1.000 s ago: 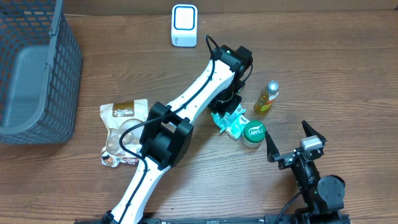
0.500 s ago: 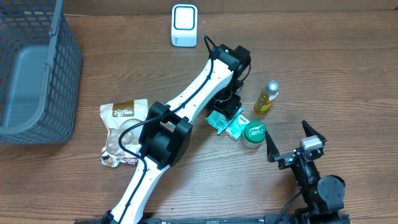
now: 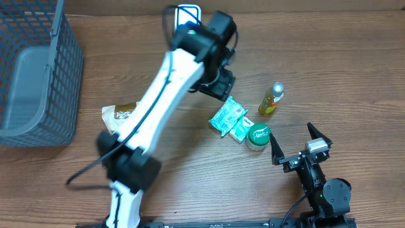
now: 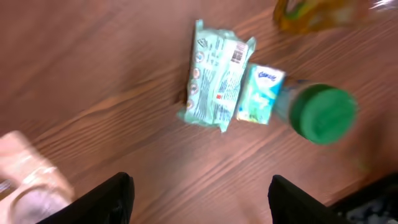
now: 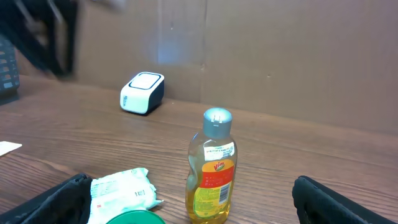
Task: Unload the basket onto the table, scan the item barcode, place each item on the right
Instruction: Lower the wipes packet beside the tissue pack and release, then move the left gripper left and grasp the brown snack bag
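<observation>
On counter (image 4: 93,74), green packet (image 4: 217,74) laid flat, touching small carton (image 4: 261,93) beside green-lidded jar (image 4: 320,113). Left tool (image 4: 202,202) held above, spread apart, empty. Right tool (image 3: 295,142) likewise apart, empty.

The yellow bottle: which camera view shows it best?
The right wrist view: the yellow bottle stands upright, label facing the camera. Overhead shows it small, from above; left wrist, only a blurred part at the top edge.

The left arm (image 3: 166,82) reaches from the near edge to the far middle and looks blurred. The left gripper (image 4: 200,186) points down, its fingers spread wide with nothing between them. The right arm (image 3: 324,190) sits folded at near right, and the right gripper (image 3: 295,140) is spread wide and empty.
</observation>
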Controlling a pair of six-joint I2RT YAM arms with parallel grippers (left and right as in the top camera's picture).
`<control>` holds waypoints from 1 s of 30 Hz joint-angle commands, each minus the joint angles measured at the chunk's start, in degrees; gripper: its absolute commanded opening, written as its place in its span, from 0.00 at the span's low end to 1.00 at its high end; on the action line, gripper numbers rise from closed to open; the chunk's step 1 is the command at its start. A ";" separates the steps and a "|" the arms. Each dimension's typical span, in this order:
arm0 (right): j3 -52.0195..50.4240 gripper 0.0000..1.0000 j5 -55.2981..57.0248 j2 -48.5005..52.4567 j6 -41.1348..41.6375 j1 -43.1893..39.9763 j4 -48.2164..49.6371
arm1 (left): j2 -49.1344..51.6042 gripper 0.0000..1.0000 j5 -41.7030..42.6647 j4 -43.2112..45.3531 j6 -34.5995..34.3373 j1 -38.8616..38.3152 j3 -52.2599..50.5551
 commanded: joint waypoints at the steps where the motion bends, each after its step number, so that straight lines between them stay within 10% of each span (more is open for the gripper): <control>1: -0.61 1.00 0.35 -0.57 0.11 -0.17 0.17 | -6.58 0.71 -7.19 -1.11 -4.61 -0.15 1.36; 8: -0.61 1.00 0.35 -0.57 0.11 -0.17 0.17 | -14.47 0.75 -21.33 -7.63 -11.28 1.97 1.29; 30: -0.61 1.00 0.35 -0.57 0.11 -0.17 0.17 | -26.21 0.79 -20.61 -0.35 -15.61 29.64 -30.23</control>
